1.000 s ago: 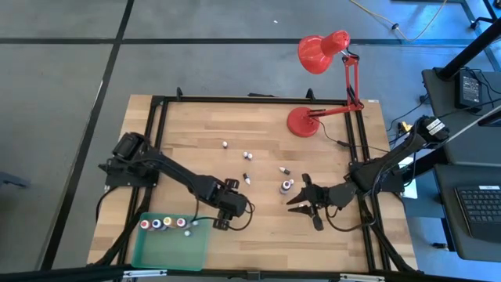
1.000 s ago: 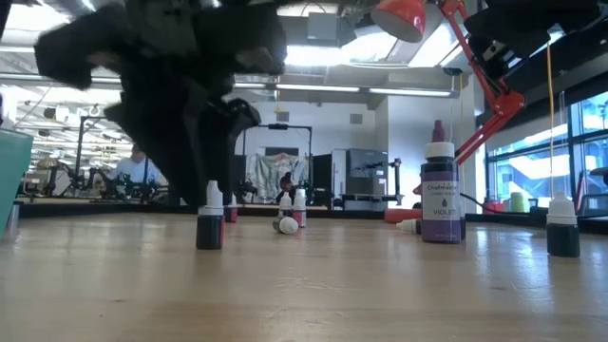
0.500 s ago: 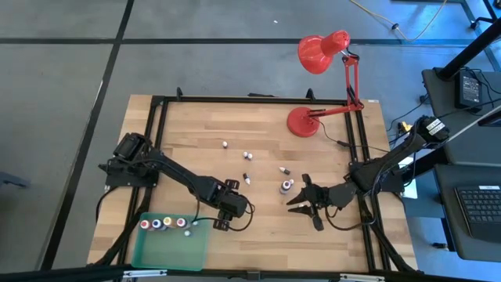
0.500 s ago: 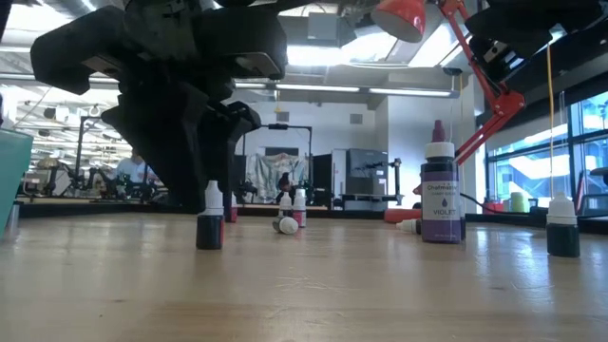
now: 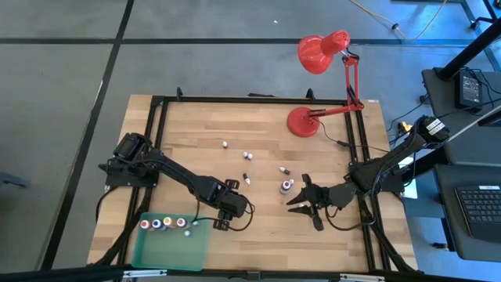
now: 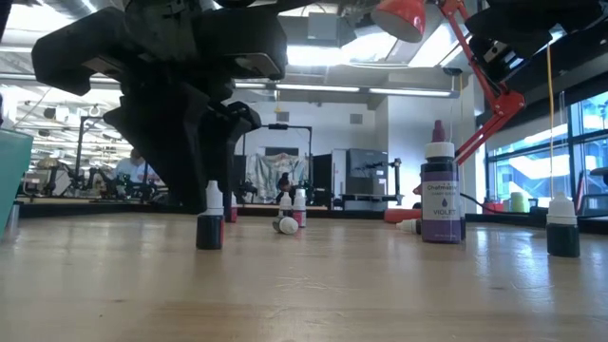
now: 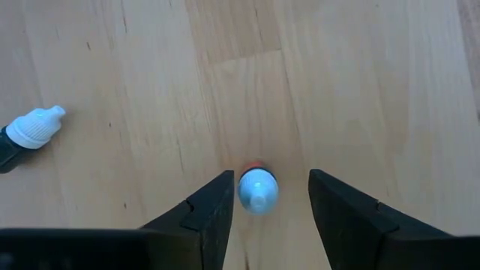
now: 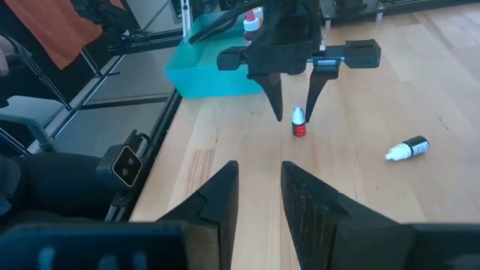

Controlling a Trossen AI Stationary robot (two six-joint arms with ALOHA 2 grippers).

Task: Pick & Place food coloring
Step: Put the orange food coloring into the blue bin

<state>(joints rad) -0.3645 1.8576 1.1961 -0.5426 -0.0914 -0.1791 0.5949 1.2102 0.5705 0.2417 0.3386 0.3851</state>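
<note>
A tiny red food coloring bottle (image 7: 258,190) with a white tip stands upright on the wooden table. My left gripper (image 7: 270,177) points steeply down over it, open, with one finger on either side of the bottle and a narrow gap to each. The right wrist view shows the same bottle (image 8: 298,126) between those fingers of my left gripper (image 8: 292,118). In the high view my left gripper (image 5: 221,221) hides the bottle. My right gripper (image 5: 296,204) hovers to the right with a small gap between its fingers and nothing in it.
The green tray (image 5: 168,249) at the near left holds several bottles along its far side. A dark bottle (image 7: 30,131) lies on its side close by. A larger violet bottle (image 5: 286,186) and small bottles (image 5: 246,155) are scattered mid-table. The red lamp (image 5: 304,121) stands at the far right.
</note>
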